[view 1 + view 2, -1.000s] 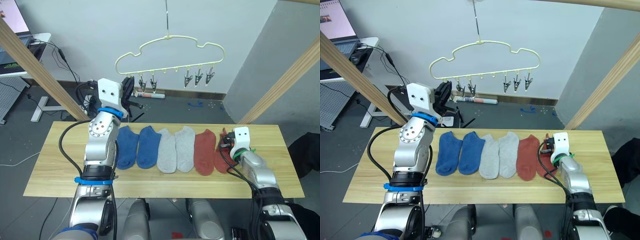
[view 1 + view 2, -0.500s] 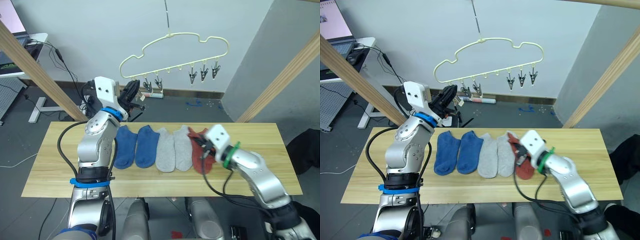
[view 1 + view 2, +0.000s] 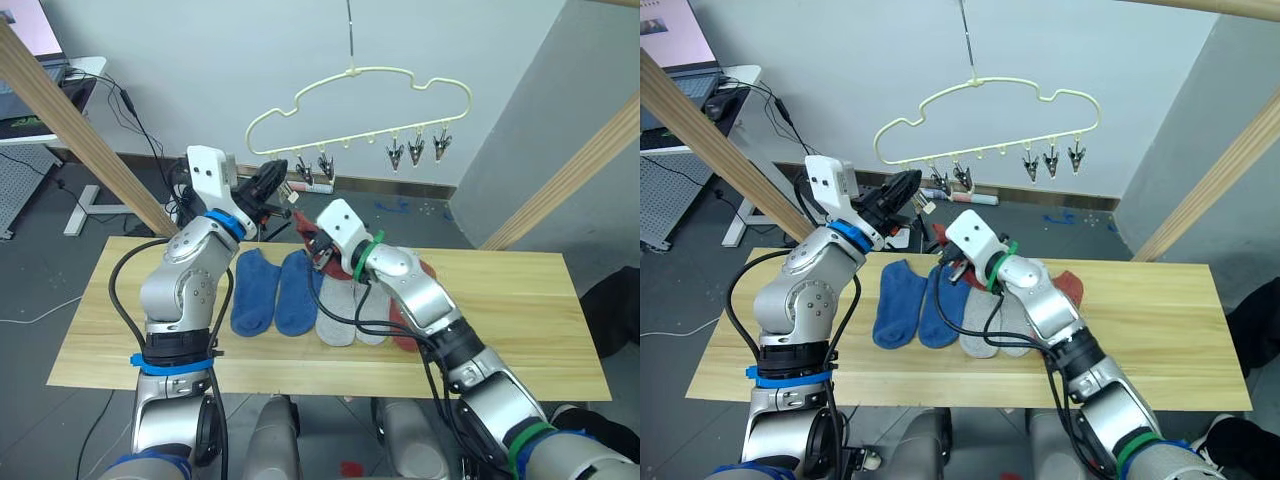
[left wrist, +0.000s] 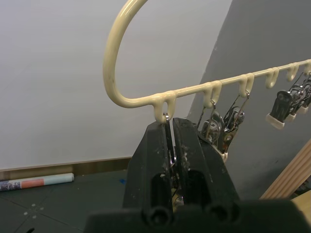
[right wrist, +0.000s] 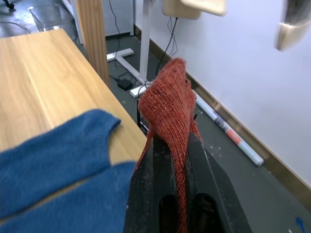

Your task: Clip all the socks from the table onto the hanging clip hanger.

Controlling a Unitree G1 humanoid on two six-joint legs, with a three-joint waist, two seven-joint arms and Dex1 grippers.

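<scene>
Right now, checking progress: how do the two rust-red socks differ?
One rust-red sock is lifted off the table, pinched in the right claw near the clip hanger. The other rust-red sock lies on the table, partly hidden behind the right arm. Both are unclipped.

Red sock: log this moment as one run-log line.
right gripper: shut on red sock, lifted | left gripper: shut on end clip of clip hanger | table: five socks

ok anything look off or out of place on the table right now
Nothing damaged or spilled. One rust-red knit sock is off the light wooden plank table, pinched in the right end effector; the other rust-red sock lies partly hidden under that arm.
</scene>
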